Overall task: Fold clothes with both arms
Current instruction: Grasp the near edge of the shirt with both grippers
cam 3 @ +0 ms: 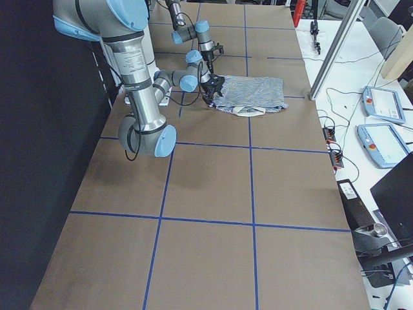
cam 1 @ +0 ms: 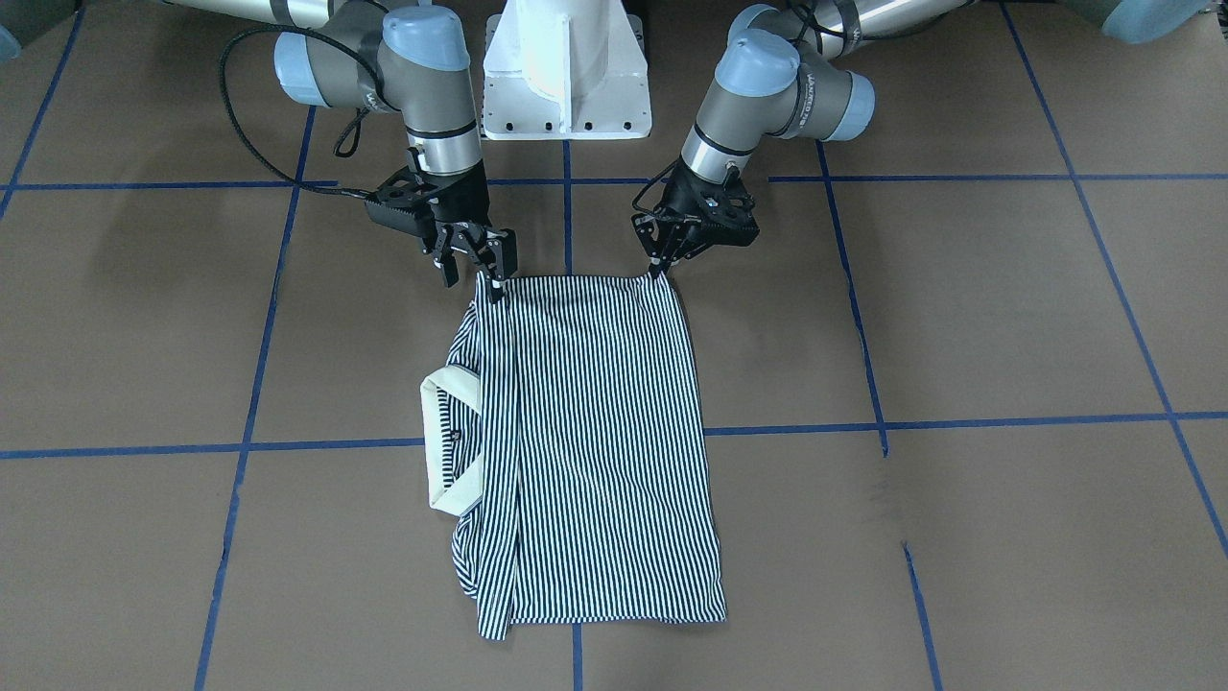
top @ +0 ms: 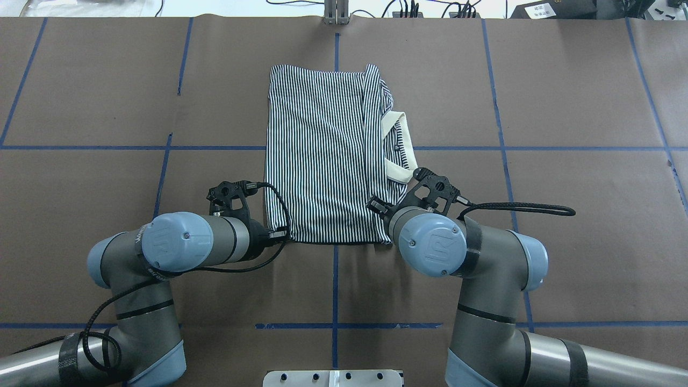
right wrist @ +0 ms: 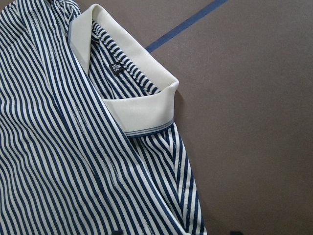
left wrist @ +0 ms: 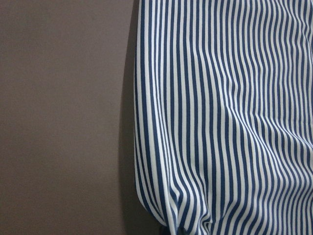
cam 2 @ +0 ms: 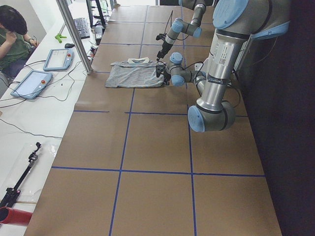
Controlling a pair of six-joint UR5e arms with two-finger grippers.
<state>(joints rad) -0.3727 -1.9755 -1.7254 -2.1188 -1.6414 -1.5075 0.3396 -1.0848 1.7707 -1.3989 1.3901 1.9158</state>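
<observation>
The striped polo shirt [cam 1: 595, 432] lies folded lengthwise on the brown table, its cream collar [cam 1: 449, 480] sticking out on one side. It also shows in the overhead view [top: 322, 156]. My left gripper [cam 1: 657, 272] is shut on the shirt's near corner; in the left wrist view the cloth [left wrist: 220, 122] puckers toward the pinch. My right gripper [cam 1: 473, 286] is open, its fingers astride the other near corner. The right wrist view shows the collar [right wrist: 142, 110] and the striped cloth [right wrist: 58, 147], with two dark fingertips far apart at the bottom edge.
The white pedestal base [cam 1: 566, 77] stands just behind the grippers. Blue tape lines [cam 1: 959, 420] cross the brown table cover. An operator [cam 2: 12, 39] sits at the side bench with tablets [cam 2: 32, 83]; a metal post [cam 2: 74, 34] stands at the table's edge.
</observation>
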